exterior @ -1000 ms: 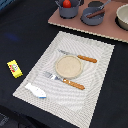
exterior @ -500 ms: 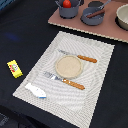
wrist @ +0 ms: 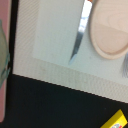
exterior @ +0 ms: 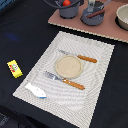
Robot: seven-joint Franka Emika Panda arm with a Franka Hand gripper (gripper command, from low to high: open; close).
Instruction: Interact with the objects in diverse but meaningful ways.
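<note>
Round beige plate (exterior: 68,66) on ribbed placemat (exterior: 47,82)

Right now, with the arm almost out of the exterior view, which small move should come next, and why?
Probably lower toward the knife: the wrist view looks straight down on its blade, beside the round wooden plate on the striped placemat. Only the end effector's tip shows, so descend slowly.

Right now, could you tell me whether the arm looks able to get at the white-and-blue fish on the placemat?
Probably yes: the fish lies alone on a corner of the placemat, apart from the fork and with nothing over it. Only the pincer's tip is in view.
</note>
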